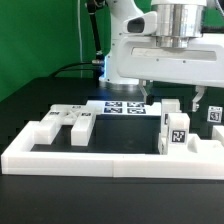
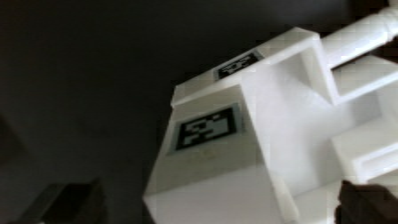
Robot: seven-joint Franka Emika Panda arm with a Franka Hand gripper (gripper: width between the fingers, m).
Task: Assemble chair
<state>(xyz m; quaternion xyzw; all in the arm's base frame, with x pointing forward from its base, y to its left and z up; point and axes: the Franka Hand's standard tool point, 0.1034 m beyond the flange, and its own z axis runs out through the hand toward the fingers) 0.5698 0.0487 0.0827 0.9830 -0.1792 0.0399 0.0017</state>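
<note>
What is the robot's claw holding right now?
Nothing. The gripper is open wide over a white chair part and is not squeezing it.

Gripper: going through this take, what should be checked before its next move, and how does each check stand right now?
1. Gripper jaws open: ok, they stand wide apart.
2. Nothing carried: ok, no part hangs from the fingers.
3. Target lined up: ok, the wrist view shows a white tagged part lying between the fingers.
4. Fingers apart from that part: ok, the gap is visible.
5. Tags visible: ok, two face the wrist camera.
6. Border rail out of the way: ok, it lies nearer the camera than the gripper.
</note>
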